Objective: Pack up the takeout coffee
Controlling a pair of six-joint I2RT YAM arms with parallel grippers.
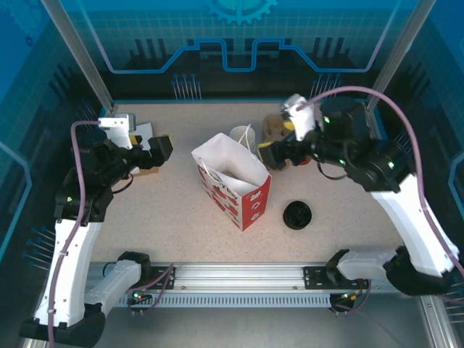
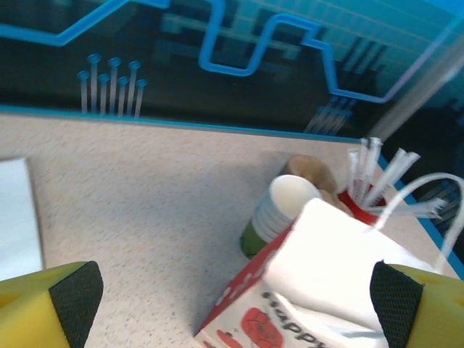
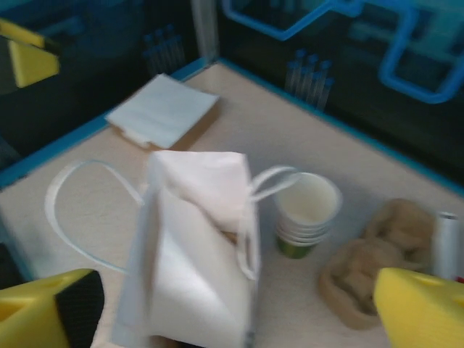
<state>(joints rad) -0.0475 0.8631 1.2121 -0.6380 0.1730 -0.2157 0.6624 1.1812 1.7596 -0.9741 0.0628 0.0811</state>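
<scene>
Two end effectors flank a paper bag [image 1: 217, 156] that stands upright, mouth open, near the middle of the bench [image 1: 181, 217]. The left end effector [image 1: 165, 148] hangs toward the left edge, apart from the bag, with its fingers spread wide and nothing between them. The right end effector [image 1: 270, 154] is just beside the bag's far right corner, also spread wide and holding nothing.

A stack of open cups [image 1: 242, 134] stands just behind the bag toward the far edge, and loose black lids [image 1: 297, 215] lie toward the near right corner, well apart from both arms. White napkins [image 1: 142, 133] lie by the far left corner.

Where the lidded coffee cup stands cannot be told. As a judgement, the likeliest place is inside the bag, hidden by its walls; the right wrist view looks down into the mouth, but it is too blurred to settle this.

The governing relation is bag to right end effector. The mouth lies just toward the near left of those fingers and below them, and its long axis runs from far left to near right. The right arm is the nearer, so any further reach into or onto the bag would probably fall to it.
</scene>
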